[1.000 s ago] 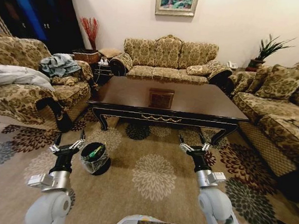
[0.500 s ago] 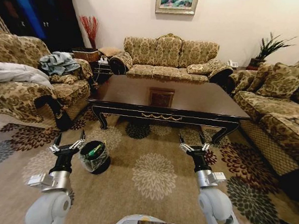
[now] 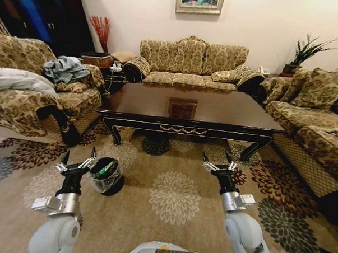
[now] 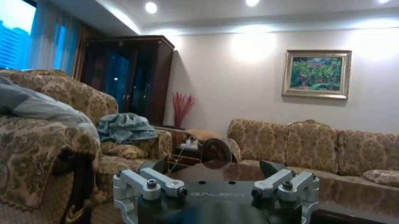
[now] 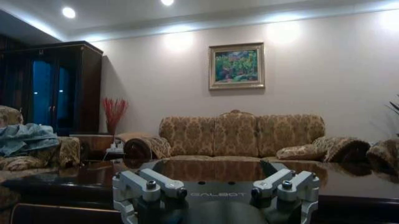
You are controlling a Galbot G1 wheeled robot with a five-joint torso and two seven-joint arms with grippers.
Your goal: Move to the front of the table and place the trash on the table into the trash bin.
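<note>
Desk [image 3: 214, 114] ahead across the carpet, top apparently bare. Bin [image 3: 105, 176] on the floor just beside the left hand [image 3: 77, 161], green bottle [image 3: 106, 170] already inside. Both hands spread and empty, right hand [image 3: 218, 163] raised alike. Probably closing stage; next calls for checking the desk for leftover trash.

One table [image 3: 214, 114], one trash bin [image 3: 106, 177], three sofas, one framed painting [image 3: 199, 3], two robot hands.

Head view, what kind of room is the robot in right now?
Most likely a home living room: patterned sofas surround a dark glossy coffee table on a floral carpet, with a framed painting on the wall.
</note>
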